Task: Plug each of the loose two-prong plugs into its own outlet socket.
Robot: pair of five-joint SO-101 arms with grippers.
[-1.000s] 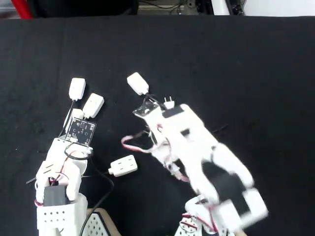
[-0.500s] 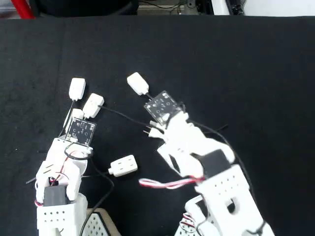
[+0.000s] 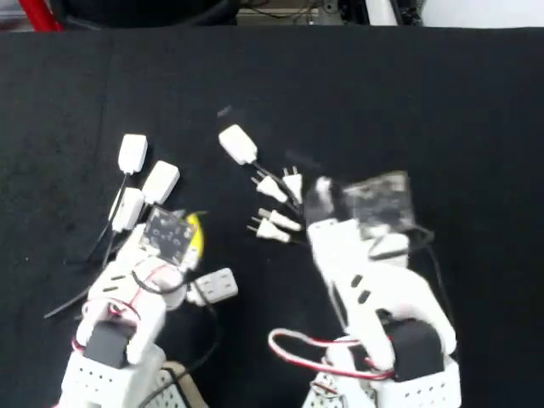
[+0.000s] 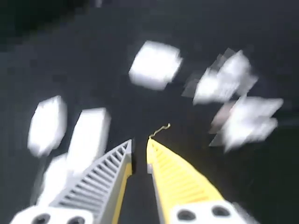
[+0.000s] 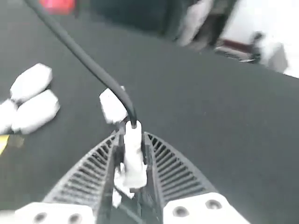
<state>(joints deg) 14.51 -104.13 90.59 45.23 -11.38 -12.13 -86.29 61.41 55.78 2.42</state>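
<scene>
right gripper (image 5: 131,136) is clamping one plug (image 5: 132,156); left gripper (image 4: 139,145) is sitting nearly closed, empty. other plugs (image 3: 274,226) are lying loose near sockets (image 3: 238,144), looks like nothing seated yet.

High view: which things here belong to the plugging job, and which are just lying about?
Job:
- two-prong plugs lying on the table
- white outlet sockets
- held plug and its black cord, in the right gripper

Lying about:
- red object beyond the far edge
- clutter beside it
</scene>
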